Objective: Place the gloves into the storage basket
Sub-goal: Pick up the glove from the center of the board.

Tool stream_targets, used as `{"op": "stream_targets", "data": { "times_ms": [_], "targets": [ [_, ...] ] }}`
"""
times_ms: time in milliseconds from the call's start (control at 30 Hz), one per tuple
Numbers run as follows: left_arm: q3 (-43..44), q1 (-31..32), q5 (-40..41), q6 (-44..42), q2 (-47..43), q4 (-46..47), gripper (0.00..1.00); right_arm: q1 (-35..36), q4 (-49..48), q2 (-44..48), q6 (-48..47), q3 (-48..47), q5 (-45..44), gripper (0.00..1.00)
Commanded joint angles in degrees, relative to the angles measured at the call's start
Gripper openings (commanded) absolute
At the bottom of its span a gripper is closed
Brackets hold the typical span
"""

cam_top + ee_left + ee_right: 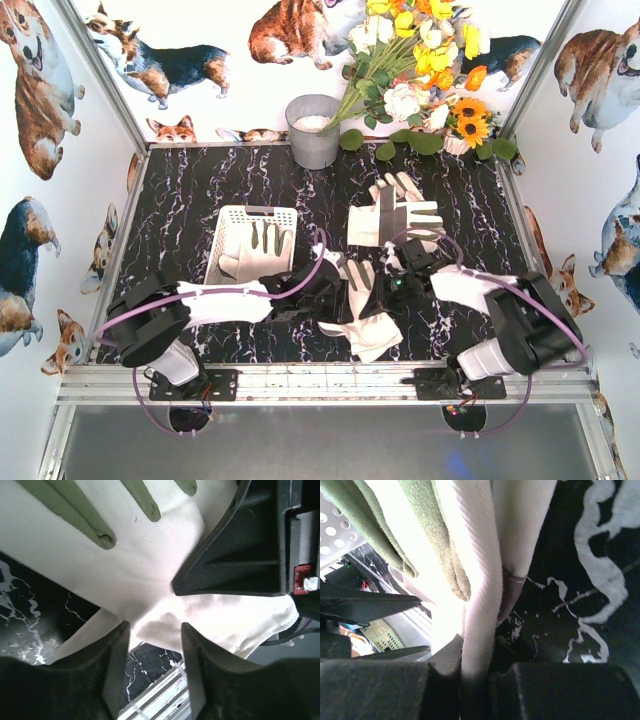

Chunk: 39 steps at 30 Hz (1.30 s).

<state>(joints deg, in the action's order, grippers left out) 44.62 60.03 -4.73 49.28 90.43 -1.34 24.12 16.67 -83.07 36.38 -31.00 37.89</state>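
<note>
The white slotted storage basket (pixel 258 212) stands left of centre with one cream glove (pixel 262 246) lying in it. Two or three gloves (pixel 395 212) lie overlapped at the back right. Another glove (pixel 366 325) lies in the middle front between my grippers. My right gripper (pixel 393 272) is shut on a fold of this glove (pixel 479 605), with cream fabric pinched between its fingers (pixel 472 667). My left gripper (pixel 333 286) is open at the same glove's (pixel 125 565) edge, its fingertips (pixel 152 630) apart just below the fabric.
A grey metal bucket (pixel 314 130) stands at the back centre beside a bunch of artificial flowers (pixel 420 80). An aluminium rail (pixel 330 382) runs along the near edge. Walls printed with dogs close in left, right and back.
</note>
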Motion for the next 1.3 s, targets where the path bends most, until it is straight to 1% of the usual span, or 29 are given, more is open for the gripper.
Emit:
{"op": "stream_targets", "data": {
  "times_ms": [0, 100, 167, 233, 333, 433, 500, 533, 600, 667, 800, 867, 933, 1000, 1067, 1133, 1267],
  "targets": [
    [1.43, -0.36, 5.10, 0.55, -4.85, -0.22, 0.46, -0.08, 3.17, 6.60, 0.77, 0.02, -5.82, 0.00],
    [0.76, -0.89, 8.44, 1.65, -8.93, -0.93, 0.60, -0.17, 3.76, 10.22, 1.33, -0.15, -6.68, 0.00],
    [-0.37, -1.83, 9.09, 2.27, -11.69, -0.02, 0.65, -0.21, 3.08, 11.93, 1.29, -0.25, -5.78, 0.00],
    [-0.84, -3.16, 7.90, 2.51, -14.20, 1.16, 0.68, -0.27, 2.70, 13.08, 0.48, -0.55, -5.03, 0.00],
    [-4.78, -6.03, 5.31, 3.36, -17.58, 3.18, 0.71, -0.30, 2.65, 14.75, -1.00, -0.90, -4.36, 0.00],
    [-9.29, -10.55, -0.07, 5.13, -20.60, 9.17, 0.73, -0.30, 1.69, 16.95, -1.65, -0.94, -2.66, 0.00],
    [-11.74, -13.72, -4.07, 6.38, -22.27, 13.36, 0.74, -0.30, 1.60, 18.60, -2.02, -1.27, -1.61, 0.00],
    [-12.51, -14.76, -5.36, 6.70, -23.02, 15.08, 0.74, -0.30, 1.69, 20.82, -2.24, -1.41, -1.14, 0.00],
    [-13.11, -16.07, -6.10, 6.83, -24.31, 16.45, 0.74, -0.30, 1.58, 23.33, -2.34, -1.51, -0.28, 0.00],
    [-13.43, -16.26, -6.02, 6.55, -24.96, 16.94, 0.74, -0.30, 0.29, 25.58, -1.64, -1.05, 1.38, 0.00],
    [-15.84, -16.30, -6.77, 8.09, -26.26, 24.12, 0.77, -0.30, -8.22, 29.15, 3.83, 0.66, 6.18, 0.00],
    [-16.30, -16.42, -6.43, 8.39, -26.76, 25.54, 0.78, -0.30, -11.82, 30.60, 6.94, 0.74, 7.85, 0.00],
    [-16.09, -16.48, -6.01, 8.23, -27.13, 25.83, 0.78, -0.30, -13.82, 31.70, 8.42, 0.17, 8.74, 0.00],
    [-16.28, -16.49, -6.46, 8.47, -27.37, 28.11, 0.77, -0.30, -14.63, 32.25, 9.10, -0.90, 9.80, 0.00],
    [-16.68, -16.46, -7.83, 9.27, -27.50, 32.40, 0.75, -0.30, -14.94, 32.35, 9.40, -1.97, 10.86, 0.00],
    [-16.65, -16.50, -9.10, 9.83, -27.62, 35.85, 0.71, -0.30, -15.44, 32.30, 9.62, -2.57, 11.43, 0.00],
    [-15.97, -16.27, -9.76, 8.59, -28.20, 35.83, 0.65, -0.17, -16.69, 31.86, 9.62, -2.85, 11.43, 0.00]
  ]
}}
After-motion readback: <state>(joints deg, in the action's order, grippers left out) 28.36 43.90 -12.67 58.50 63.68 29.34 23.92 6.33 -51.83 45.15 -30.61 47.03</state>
